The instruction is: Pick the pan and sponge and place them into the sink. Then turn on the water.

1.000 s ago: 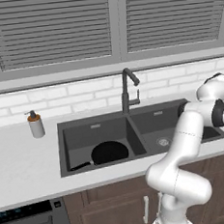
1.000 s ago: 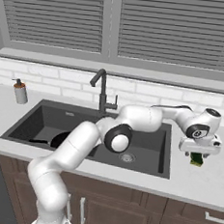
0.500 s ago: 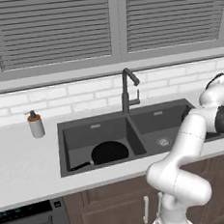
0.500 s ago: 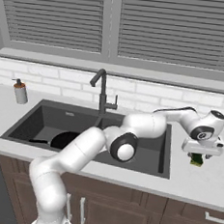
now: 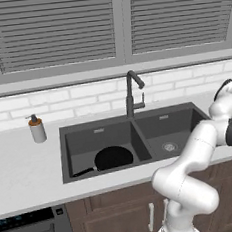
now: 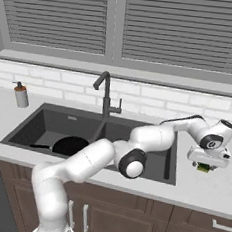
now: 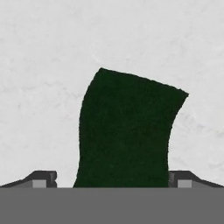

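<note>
The green sponge [image 6: 203, 168] lies on the white counter to the right of the sink [image 6: 52, 124]. My gripper [image 6: 205, 165] is directly over it, pointing down, open. In the hand view the dark top of the sponge [image 7: 127, 131] sits between the two fingertips [image 7: 43, 178], which stand apart on either side of it, so the gripper [image 7: 111, 179] is open around it without pinching. The black pan [image 5: 113, 157] rests in the left basin of the sink [image 5: 85, 141], its handle pointing left. The pan [image 6: 71, 145] is far from the hand. No stream falls from the faucet [image 5: 131, 94].
A soap dispenser [image 5: 37, 129] stands on the counter left of the sink. The gooseneck faucet [image 6: 106, 89] rises behind the divider between the basins. A tiled wall and shuttered window run behind the counter. The counter's front edge is near the sponge.
The hand has sunk a little closer to the sponge and the wrist has turned slightly. The jaws stayed open; the pan and sponge have not moved.
</note>
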